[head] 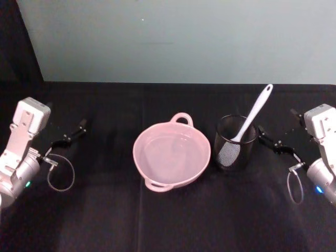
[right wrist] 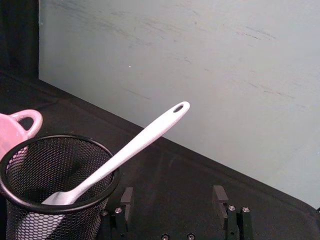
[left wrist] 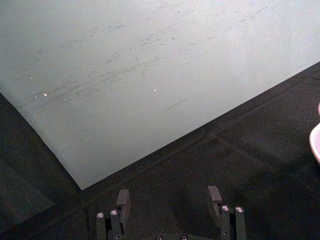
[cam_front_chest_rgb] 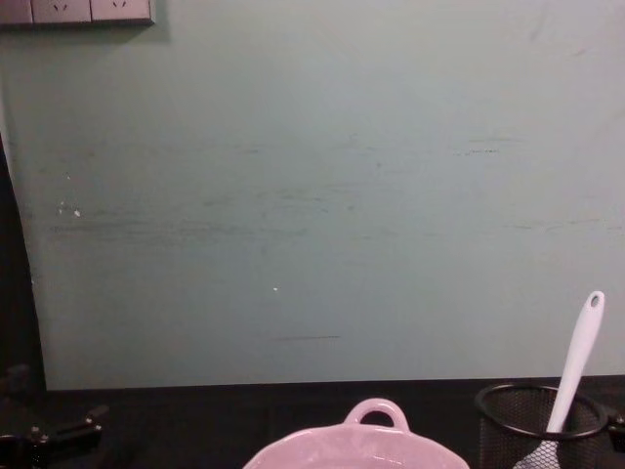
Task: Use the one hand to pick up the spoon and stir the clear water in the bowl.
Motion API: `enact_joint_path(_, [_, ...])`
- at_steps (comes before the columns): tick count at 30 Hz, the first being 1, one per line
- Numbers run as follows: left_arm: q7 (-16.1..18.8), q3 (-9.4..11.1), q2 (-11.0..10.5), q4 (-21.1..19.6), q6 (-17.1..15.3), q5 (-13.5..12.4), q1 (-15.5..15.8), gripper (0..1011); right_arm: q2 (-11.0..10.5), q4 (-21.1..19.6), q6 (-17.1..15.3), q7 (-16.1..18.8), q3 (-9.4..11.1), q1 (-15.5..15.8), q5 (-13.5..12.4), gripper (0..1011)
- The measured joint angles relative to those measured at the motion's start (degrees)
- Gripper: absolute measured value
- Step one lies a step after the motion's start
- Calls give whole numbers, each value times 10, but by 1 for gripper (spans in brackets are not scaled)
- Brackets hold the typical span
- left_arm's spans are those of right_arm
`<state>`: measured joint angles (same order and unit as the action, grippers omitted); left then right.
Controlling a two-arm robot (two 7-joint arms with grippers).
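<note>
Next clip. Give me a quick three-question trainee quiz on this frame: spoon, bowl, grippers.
1. Where does the spoon stand? A: in the pink bowl. B: in the black mesh cup. C: in a gripper's fingers.
2. True or false: the left gripper and the right gripper both have open fingers.
3. Fill in: by the robot's sides, the black mesh cup stands to the ___ of the pink bowl.
Key: 1 B; 2 true; 3 right.
</note>
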<state>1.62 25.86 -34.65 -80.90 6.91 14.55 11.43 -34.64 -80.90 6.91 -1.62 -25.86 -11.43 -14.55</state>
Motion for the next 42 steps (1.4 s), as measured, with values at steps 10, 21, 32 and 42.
enact_joint_path(10, [0,0,0,0,0,0,0,1011,-12,-27,2,-11,19,33,4,1004])
enact_joint_path(21, [0,0,0,0,0,0,0,1011,-18,-93,6,-23,57,96,-10,1004])
enact_joint_path(32, [0,0,0,0,0,0,0,1011,41,-71,37,84,95,79,-166,1004])
enact_joint_path(42, [0,0,0,0,0,0,0,1011,86,6,-43,207,127,18,-321,1004])
